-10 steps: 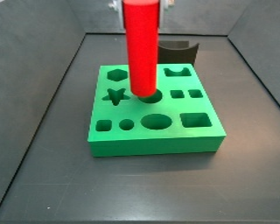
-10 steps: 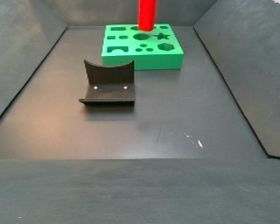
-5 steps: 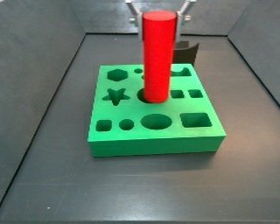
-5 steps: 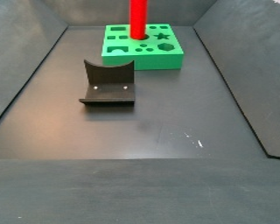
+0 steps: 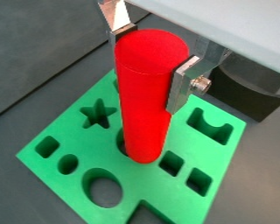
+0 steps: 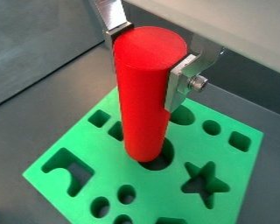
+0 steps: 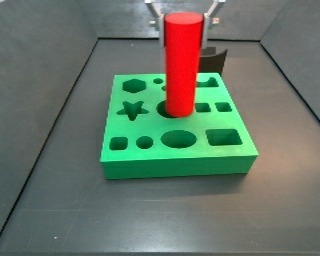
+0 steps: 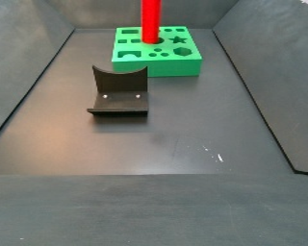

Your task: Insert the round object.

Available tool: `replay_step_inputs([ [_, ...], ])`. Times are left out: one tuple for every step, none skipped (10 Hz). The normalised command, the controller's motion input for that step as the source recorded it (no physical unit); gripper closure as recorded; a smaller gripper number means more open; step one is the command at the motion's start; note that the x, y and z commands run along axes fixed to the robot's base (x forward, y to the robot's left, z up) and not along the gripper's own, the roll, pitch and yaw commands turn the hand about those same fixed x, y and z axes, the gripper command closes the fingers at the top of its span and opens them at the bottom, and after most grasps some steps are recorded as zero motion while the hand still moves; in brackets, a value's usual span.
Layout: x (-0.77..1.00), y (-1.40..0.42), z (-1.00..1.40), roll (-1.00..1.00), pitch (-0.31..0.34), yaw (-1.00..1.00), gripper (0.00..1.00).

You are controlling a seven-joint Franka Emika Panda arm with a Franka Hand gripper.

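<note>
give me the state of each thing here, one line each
red cylinder: upright, lower end just above the green block, not in the round hole
gripper: above the block, fingers on either side of the cylinder's top; contact cannot be told
green block: flat on the floor, cutouts empty
fixture: standing on the floor apart from the block, holding nothing

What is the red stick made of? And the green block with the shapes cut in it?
The red cylinder, between the claw fingers, looks like smooth matte plastic: even colour, soft sheen. The green block looks like matte plastic too, maybe foam: flat colour, crisp cutouts. I can't be certain.
</note>
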Motion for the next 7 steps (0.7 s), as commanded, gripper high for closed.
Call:
replay_step_inputs([
  [-0.24, -0.17, 0.0, 0.09, 0.0, 0.0, 1.0],
  [-0.25, -0.14, 0.0, 0.11, 0.0, 0.0, 1.0],
  [-0.26, -0.13, 0.0, 0.12, 0.0, 0.0, 1.0],
  [-0.21, -0.07, 0.0, 0.11, 0.0, 0.0, 1.0],
  [-0.02, 0.0, -0.01, 0.02, 0.007, -0.01, 1.0],
  [0.0, 0.0, -0.02, 0.0, 0.004, -0.01, 1.0],
  [0.01, 0.0, -0.04, 0.02, 0.033, 0.0, 1.0],
])
